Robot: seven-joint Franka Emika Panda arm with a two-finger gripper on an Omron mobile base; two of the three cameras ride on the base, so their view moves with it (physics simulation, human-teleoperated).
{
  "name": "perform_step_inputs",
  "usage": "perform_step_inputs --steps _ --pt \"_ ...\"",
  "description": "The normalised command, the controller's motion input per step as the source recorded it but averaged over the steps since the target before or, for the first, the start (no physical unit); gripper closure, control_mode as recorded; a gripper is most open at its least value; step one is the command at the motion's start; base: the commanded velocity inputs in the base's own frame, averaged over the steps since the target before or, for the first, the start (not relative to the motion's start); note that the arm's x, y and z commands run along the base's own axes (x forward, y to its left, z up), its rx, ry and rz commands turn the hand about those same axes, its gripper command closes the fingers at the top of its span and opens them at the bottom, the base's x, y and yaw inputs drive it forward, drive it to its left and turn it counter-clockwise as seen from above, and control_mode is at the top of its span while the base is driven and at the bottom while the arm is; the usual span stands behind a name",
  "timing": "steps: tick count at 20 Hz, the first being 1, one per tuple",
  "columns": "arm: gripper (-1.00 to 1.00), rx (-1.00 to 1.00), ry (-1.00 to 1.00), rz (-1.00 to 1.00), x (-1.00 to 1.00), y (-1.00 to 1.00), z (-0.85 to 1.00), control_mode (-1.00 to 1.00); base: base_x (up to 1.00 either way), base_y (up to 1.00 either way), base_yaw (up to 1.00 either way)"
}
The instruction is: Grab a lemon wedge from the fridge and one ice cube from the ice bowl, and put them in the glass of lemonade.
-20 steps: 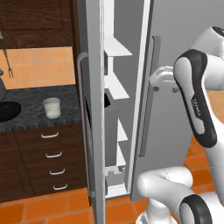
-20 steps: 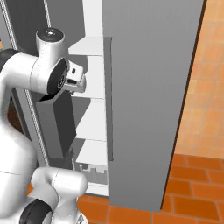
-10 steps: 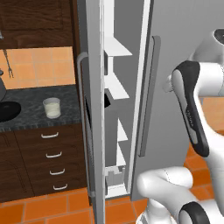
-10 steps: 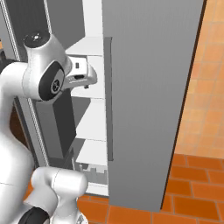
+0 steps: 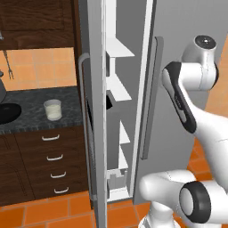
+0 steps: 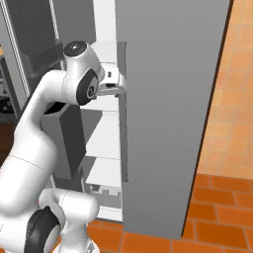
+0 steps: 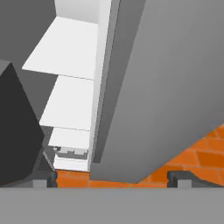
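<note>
The fridge [image 5: 165, 116] stands with its left door open, and white shelves [image 5: 119, 47] show in the gap. My gripper [image 6: 117, 85] is open and empty at the inner edge of the right door [image 6: 168, 99], level with an upper shelf. In the hand view my gripper [image 7: 111, 177] looks down along that door's edge [image 7: 105, 87] past the shelves [image 7: 65, 48] to the orange floor. The glass of lemonade [image 5: 52, 109] stands on the dark counter left of the fridge. The black ice bowl [image 5: 6, 112] is cut off at the left edge. The lemon wedge is hidden.
Dark wooden drawers [image 5: 52, 156] sit under the counter [image 5: 31, 116], with a dark cabinet [image 5: 35, 22] above. The left door [image 5: 91, 111] with its long bar handle juts toward me. A dark door bin [image 7: 15, 131] lies left of the hand. Orange tiled floor [image 6: 217, 217] spreads to the right.
The hand has moved from inside the opening toward the right door's inner edge, and the elbow has dropped slightly and moved in toward the door. The jaws have stayed open.
</note>
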Motion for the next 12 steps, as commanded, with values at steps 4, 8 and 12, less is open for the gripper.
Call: perform_step_inputs --steps 4,8,12 --pt "-1.0 0.08 0.0 -0.01 0.97 -0.02 -0.22 -1.0 0.0 0.0 0.0" --pt "-1.0 0.09 -0.02 0.0 0.57 0.04 -0.14 -1.0 0.0 0.0 0.0" --pt "-1.0 0.04 -0.1 0.0 0.53 0.0 -0.3 -1.0 0.0 0.0 0.0"
